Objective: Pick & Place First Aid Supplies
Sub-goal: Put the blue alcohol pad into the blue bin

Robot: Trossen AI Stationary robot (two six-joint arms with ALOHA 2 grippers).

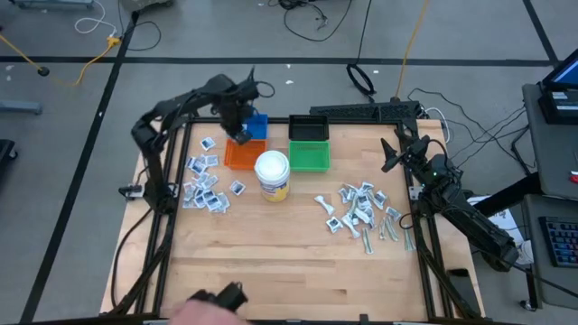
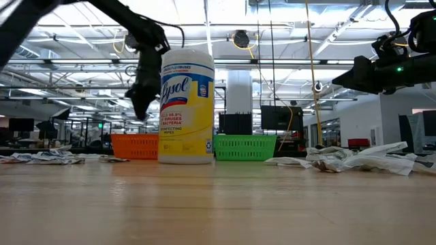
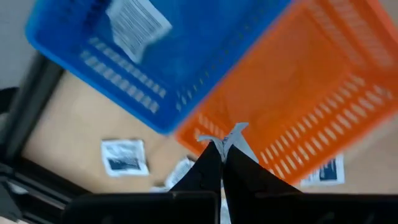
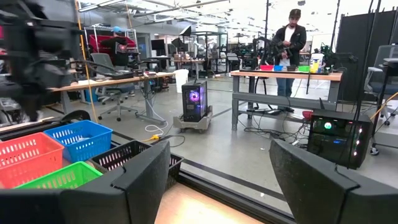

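The left gripper [image 3: 222,148] hung over the orange bin [image 3: 311,93], fingers pinched narrow on a small white packet [image 3: 230,134] that stuck out past the tips. The bin's near rim lay directly under the packet and the blue bin [image 3: 143,56] sat just beyond — so the drop probably turned on which bin was meant. A packet [image 3: 134,25] lay in the blue bin already.

Beside the orange bin on the table [image 1: 289,262], loose packets [image 1: 203,181] lay scattered on the left arm's side; the jar [image 1: 272,174] stood just in front of the orange bin and green bin [image 1: 310,155], near enough to catch a low swing.

Farther right lay a second heap of strips [image 1: 361,212], nearer the right gripper [image 1: 393,153], which waited at the table's right edge with fingers wide and nothing between them — the black bin [image 1: 307,126] stood behind the green.
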